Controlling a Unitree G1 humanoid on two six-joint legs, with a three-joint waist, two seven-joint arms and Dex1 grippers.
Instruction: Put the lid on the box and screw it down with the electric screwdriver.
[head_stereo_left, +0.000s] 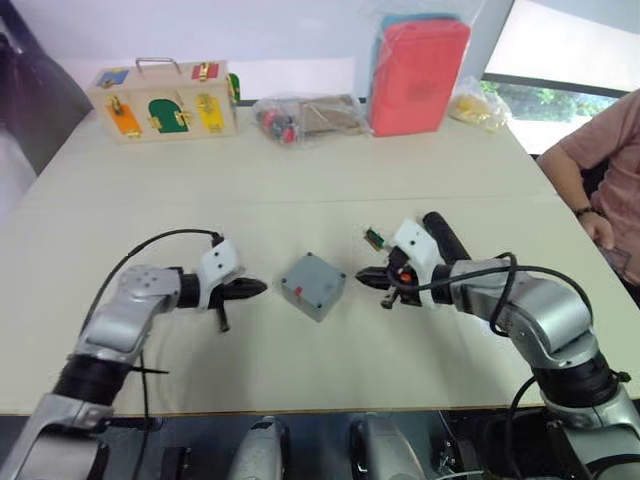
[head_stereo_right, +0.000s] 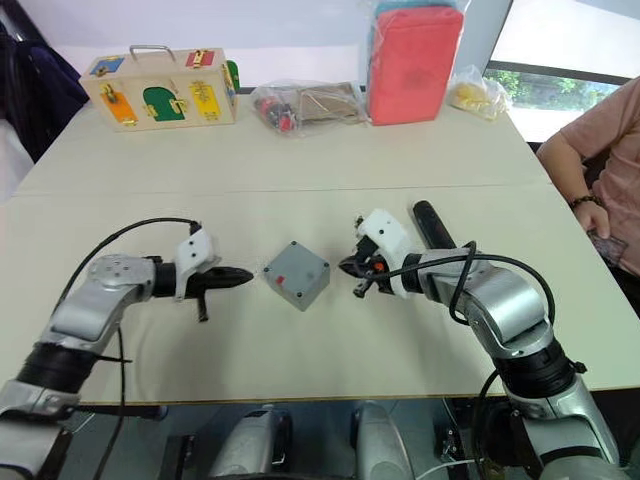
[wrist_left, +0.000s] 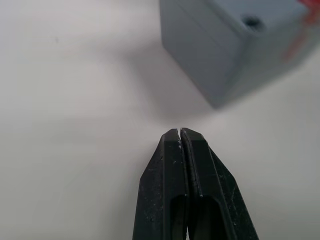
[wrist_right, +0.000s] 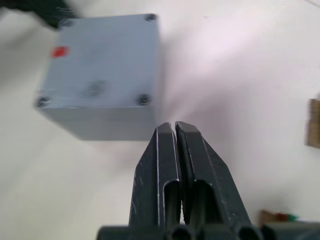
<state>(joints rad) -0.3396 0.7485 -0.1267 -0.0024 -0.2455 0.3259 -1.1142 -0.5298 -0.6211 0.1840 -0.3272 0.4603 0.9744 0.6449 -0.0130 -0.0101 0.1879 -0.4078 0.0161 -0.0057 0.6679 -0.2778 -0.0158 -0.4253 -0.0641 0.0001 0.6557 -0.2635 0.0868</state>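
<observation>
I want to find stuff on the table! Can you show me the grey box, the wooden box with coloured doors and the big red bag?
grey box (head_stereo_left: 313, 285), left eye view, middle of its top face.
wooden box with coloured doors (head_stereo_left: 165, 104), left eye view, front face by the green door.
red bag (head_stereo_left: 418, 76), left eye view, middle of its front.

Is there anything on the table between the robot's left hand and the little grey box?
No. In the left eye view, just bare table separates the left hand from the box.
</observation>
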